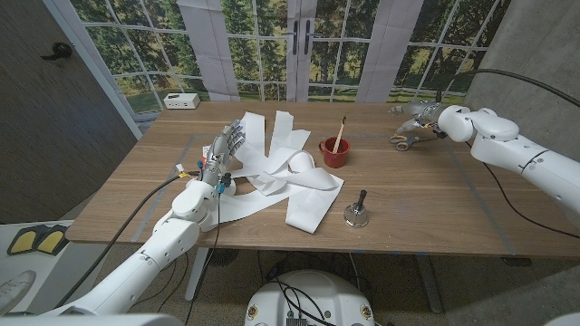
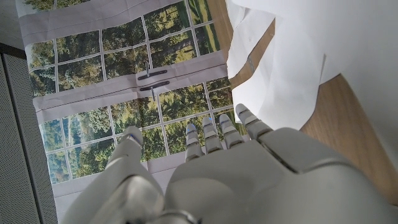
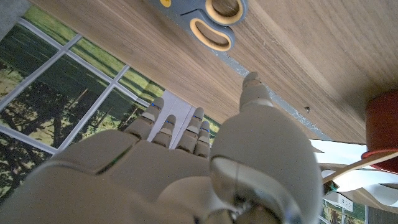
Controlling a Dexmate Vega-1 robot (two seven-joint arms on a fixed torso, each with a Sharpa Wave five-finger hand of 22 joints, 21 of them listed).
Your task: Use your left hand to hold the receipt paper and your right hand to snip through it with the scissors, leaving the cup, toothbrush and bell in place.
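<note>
Several long white strips of receipt paper (image 1: 288, 177) lie crossed over the table's left middle. My left hand (image 1: 224, 150) stands at their left edge, fingers spread upward, holding nothing; the left wrist view shows this hand (image 2: 217, 177) beside the paper (image 2: 280, 62). Scissors (image 1: 404, 139) with yellow-lined handles lie at the far right. My right hand (image 1: 420, 115) hovers just behind them with nothing in it. In the right wrist view the fingers (image 3: 171, 127) reach toward the scissors' handles (image 3: 214, 18) without touching. The red cup (image 1: 334, 152) holds the toothbrush (image 1: 340, 133). The bell (image 1: 354, 212) stands near the front.
A small white box (image 1: 181, 100) sits on the table's far left corner. The red cup (image 3: 382, 118) stands between the paper and the scissors. Bare wooden table (image 1: 435, 195) spreads to the front right.
</note>
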